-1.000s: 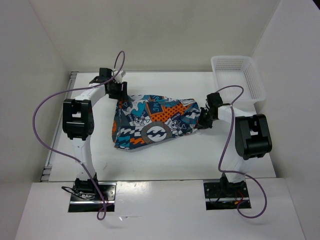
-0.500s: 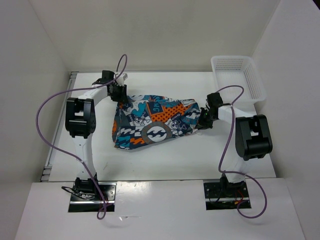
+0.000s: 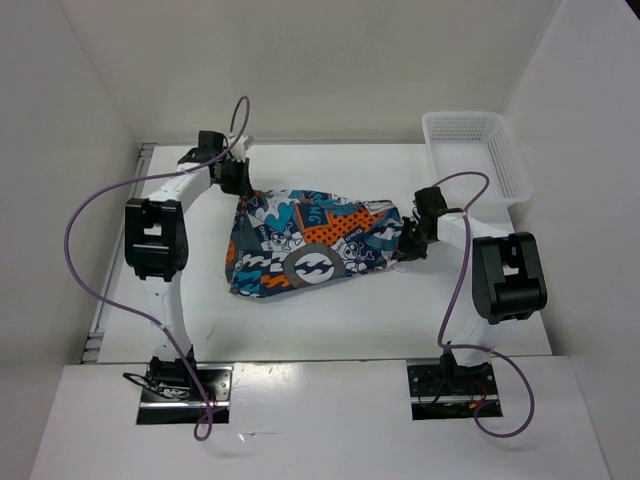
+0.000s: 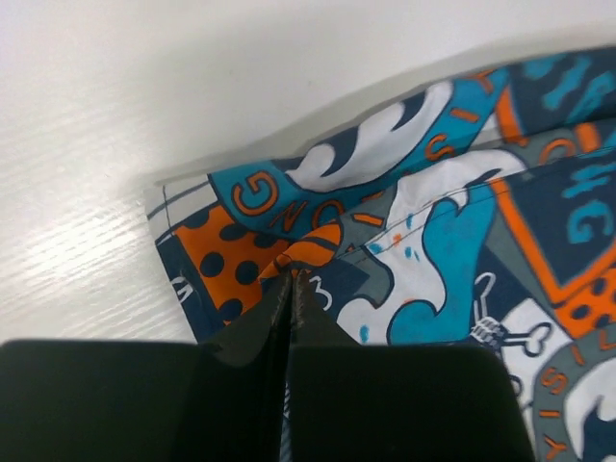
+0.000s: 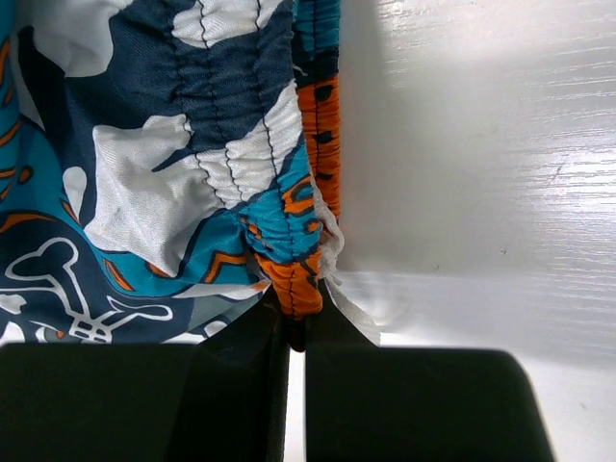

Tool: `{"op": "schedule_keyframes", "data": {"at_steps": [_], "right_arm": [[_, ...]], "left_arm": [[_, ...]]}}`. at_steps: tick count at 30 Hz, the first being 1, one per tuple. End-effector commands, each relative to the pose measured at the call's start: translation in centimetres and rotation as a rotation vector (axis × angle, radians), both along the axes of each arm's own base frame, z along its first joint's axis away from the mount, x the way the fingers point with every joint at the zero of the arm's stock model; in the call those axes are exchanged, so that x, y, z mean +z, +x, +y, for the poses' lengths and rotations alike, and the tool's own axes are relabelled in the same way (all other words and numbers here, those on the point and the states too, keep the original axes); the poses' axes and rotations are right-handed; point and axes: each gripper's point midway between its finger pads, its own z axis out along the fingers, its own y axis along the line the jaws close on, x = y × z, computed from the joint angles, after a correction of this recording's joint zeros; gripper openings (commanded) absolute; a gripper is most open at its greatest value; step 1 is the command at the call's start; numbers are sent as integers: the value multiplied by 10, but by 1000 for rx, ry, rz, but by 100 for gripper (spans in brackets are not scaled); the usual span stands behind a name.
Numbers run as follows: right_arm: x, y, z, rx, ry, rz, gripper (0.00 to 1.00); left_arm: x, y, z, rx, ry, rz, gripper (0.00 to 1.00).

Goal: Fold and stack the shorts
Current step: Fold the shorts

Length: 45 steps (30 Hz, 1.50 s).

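shorts (image 3: 310,245) mid-table, mostly flat | left gripper (image 3: 243,190) pinches their 10 o'clock corner, right gripper (image 3: 405,245) pinches the 3 o'clock edge | I'd lift both together, cloth taut (uneven pull means crooked fold)

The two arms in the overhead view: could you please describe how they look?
Both the left arm and the right arm have white links with boxy black joint housings and stand on metal base plates. A purple cable loops loosely along each. In the wrist views, the fingers are plain matte black, tapering to narrow tips.
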Motion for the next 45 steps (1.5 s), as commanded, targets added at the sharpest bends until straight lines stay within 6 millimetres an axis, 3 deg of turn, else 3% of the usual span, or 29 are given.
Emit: {"op": "schedule_keyframes", "data": {"at_steps": [1,4,7,10,11,12,14,15,17,19,20,21,24,26,28,29,30,31,32,34,35,38,39,45], "right_arm": [[6,-1,-5,-2,-17,-20,0],[9,3,-5,-2,-15,-32,0],[10,8,-1,5,2,-32,0],[17,18,4,4,27,-53,0],[18,18,5,0,38,-50,0],[18,20,6,0,39,-59,0],[18,21,8,4,49,-56,0],[18,21,8,4,49,-56,10],[18,23,10,9,58,-55,25],[21,28,12,22,68,-79,42],[21,27,14,28,81,-78,46],[22,27,16,34,93,-77,53],[22,24,17,46,97,-70,57],[32,26,18,31,107,-92,60],[44,26,13,-9,108,-114,66],[47,26,13,-45,118,-122,68],[53,27,13,-62,128,-133,70],[56,25,12,-84,130,-146,73],[62,28,14,-117,151,-159,74],[55,27,11,-165,153,-158,77],[57,29,11,-210,168,-162,77],[42,29,11,-259,176,-129,77],[39,29,12,-282,185,-110,77],[10,31,14,-340,195,-31,77]], "left_arm": [[87,16,-6,-20,-19,-171,0],[124,31,3,23,21,-253,0],[123,48,12,66,62,-273,0],[99,57,22,105,107,-240,0],[100,63,26,123,124,-248,0],[82,64,27,126,135,-210,0],[68,67,29,131,145,-186,0],[52,68,31,137,157,-158,0],[44,70,32,142,166,-147,0],[38,73,32,142,166,-147,7],[34,75,32,142,166,-145,23],[30,75,32,140,167,-132,31],[47,74,36,144,158,-146,52],[75,67,40,149,147,-181,58],[77,52,48,164,156,-164,63],[96,45,50,175,162,-193,65],[97,36,50,174,164,-178,65],[84,23,52,177,176,-139,67],[92,13,53,177,176,-139,67],[87,-6,53,174,180,-108,67],[63,-24,53,168,188,-34,67],[35,-48,54,159,197,53,67],[16,-64,52,145,190,109,67],[-8,-93,44,112,156,186,68]]}}
